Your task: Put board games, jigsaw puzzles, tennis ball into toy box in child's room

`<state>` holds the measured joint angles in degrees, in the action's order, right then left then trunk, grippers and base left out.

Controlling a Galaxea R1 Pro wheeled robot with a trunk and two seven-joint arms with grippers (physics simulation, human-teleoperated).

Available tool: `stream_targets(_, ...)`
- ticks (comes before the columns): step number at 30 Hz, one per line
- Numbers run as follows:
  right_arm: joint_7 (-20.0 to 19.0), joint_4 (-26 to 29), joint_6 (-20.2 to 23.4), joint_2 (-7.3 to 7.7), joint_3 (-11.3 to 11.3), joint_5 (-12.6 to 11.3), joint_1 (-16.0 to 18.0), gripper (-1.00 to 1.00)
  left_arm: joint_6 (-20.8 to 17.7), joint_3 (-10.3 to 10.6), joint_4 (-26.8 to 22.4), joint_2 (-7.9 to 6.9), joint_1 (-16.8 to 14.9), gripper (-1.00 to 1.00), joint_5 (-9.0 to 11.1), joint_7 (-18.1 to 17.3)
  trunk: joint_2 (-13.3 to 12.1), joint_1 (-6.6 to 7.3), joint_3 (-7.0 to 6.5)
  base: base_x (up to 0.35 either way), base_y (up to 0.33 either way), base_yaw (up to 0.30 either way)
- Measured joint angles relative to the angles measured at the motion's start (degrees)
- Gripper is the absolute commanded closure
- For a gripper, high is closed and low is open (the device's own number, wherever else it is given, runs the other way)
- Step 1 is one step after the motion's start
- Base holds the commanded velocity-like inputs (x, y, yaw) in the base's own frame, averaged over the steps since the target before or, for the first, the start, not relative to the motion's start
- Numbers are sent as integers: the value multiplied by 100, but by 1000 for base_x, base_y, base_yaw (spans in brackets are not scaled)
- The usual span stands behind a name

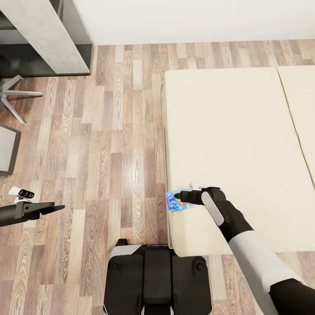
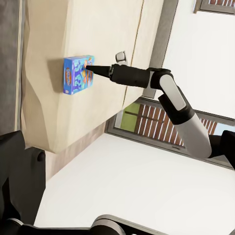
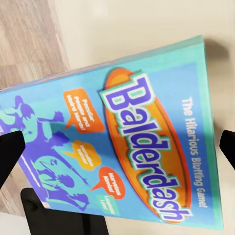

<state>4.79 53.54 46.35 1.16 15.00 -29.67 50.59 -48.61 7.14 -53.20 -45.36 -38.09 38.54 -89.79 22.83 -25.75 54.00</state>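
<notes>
Nearest us in the head view, our dark base (image 1: 153, 280) sits at 6 o'clock on the wood-plank floor (image 1: 109, 153). Just beyond it, the right gripper (image 1: 183, 197) reaches to the near left corner of the bed (image 1: 227, 144), where the blue board game (image 1: 177, 201) lies flat on the beige mattress, its corner hanging slightly over the edge. In the right wrist view the game (image 3: 137, 142), printed "Balderdash", lies directly under the fingers (image 3: 10, 154); two dark tips stand wide apart, one at each side of the box, not pinching it. The left wrist view shows the right gripper (image 2: 95, 70) with its tip at the box (image 2: 77, 74), though we cannot tell there whether it touches.

The left gripper (image 1: 54, 208) hovers over the floor at 9 o'clock, well apart from the bed; we cannot tell how wide its fingers stand.

Farther off, a chair's seat edge (image 1: 8, 148) and its star base (image 1: 15, 94) lie at 9 to 10 o'clock. At 11 o'clock stands the pale grey desk (image 1: 48, 30) beside a dark section, against the white wall (image 1: 197, 19). The floor between bed and desk is open.
</notes>
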Motion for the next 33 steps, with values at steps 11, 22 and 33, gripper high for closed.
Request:
stream_targets(11,-2,1,17,0,-13,0,0,-100,0,-1,0,0,0,-100,1,0,0,0,-21,0,0,0)
stream_targets(22,-2,2,24,8,-9,0,-8,-100,0,-1,0,0,0,-100,4,0,0,0,-115,0,0,0)
stream_targets(33,-2,7,2,9,-11,0,-9,-100,0,0,0,0,0,-100,1,0,0,0,-216,0,0,0)
